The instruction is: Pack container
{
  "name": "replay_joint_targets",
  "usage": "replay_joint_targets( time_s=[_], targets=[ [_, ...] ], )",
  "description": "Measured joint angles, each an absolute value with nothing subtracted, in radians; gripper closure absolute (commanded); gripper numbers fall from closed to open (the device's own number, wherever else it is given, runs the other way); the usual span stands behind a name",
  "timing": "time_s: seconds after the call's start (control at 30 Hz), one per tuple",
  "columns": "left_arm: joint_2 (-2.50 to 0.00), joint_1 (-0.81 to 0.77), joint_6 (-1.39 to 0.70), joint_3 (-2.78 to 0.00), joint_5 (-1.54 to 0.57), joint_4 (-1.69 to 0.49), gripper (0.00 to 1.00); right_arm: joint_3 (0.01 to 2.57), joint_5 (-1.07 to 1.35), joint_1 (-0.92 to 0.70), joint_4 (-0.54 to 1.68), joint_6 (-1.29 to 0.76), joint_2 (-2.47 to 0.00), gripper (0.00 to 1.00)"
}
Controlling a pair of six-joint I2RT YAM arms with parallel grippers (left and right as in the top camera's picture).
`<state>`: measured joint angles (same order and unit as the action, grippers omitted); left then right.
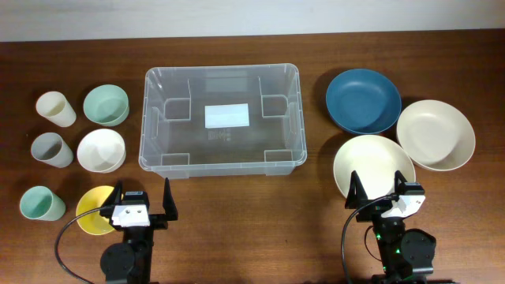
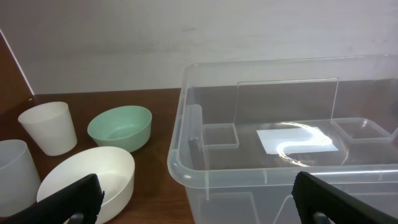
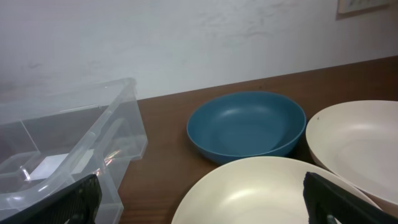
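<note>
The container (image 1: 181, 134), a large clear bin with a white label on its base, stands empty at the table's middle. My left gripper (image 1: 143, 193) hovers open just in front of its near left corner, beside a yellow bowl (image 1: 89, 214). In the left wrist view the container's near wall (image 2: 261, 180) fills the right half between my wide-open left gripper (image 2: 198, 202). My right gripper (image 1: 377, 189) is open over the near edge of a cream plate (image 1: 371, 162). The right wrist view shows that cream plate (image 3: 280, 193) under the open right gripper (image 3: 205, 202).
Left of the bin stand a cream cup (image 1: 56, 109), green bowl (image 1: 106, 105), grey cup (image 1: 52, 150), white bowl (image 1: 101, 150) and mint cup (image 1: 42, 205). To the right lie a blue plate (image 1: 363, 100) and a second cream plate (image 1: 435, 134).
</note>
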<state>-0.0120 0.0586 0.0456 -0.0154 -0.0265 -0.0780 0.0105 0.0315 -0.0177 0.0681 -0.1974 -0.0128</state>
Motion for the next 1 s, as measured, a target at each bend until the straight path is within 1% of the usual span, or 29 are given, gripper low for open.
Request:
replay_joint_targets(
  time_s=[0.37,0.5,0.6,0.7,0.8,0.9,0.97,1.0],
  targets=[
    [-0.012,0.059,0.046,-0.015,-0.027,-0.078,0.0,0.01,0.047,-0.018,0.067,-0.314,-0.013,0.01],
    [-0.012,0.059,0.046,-0.015,-0.027,-0.078,0.01,0.011,0.13,-0.018,-0.103,-0.303,-0.012,0.01],
    [-0.012,0.059,0.046,-0.015,-0.027,-0.078,0.01,0.036,0.147,-0.018,-0.089,-0.255,-0.015,0.01],
    [-0.012,0.059,0.046,-0.015,-0.027,-0.078,0.01,0.135,0.101,-0.018,0.017,-0.212,-0.05,0.01],
    [-0.012,0.059,0.046,-0.015,-0.026,-0.078,0.01,0.332,-0.001,-0.018,0.186,-0.173,-0.169,0.01],
    [-0.011,0.059,0.046,-0.015,-0.027,-0.078,0.01,0.591,-0.078,-0.018,0.465,-0.101,-0.365,0.01],
    [-0.012,0.059,0.046,-0.015,-0.026,-0.079,0.01,0.819,-0.116,-0.018,0.651,-0.052,-0.609,0.01],
    [-0.011,0.059,0.046,-0.015,-0.027,-0.077,0.01,0.85,-0.117,-0.018,0.677,-0.046,-0.647,0.01]
  ],
)
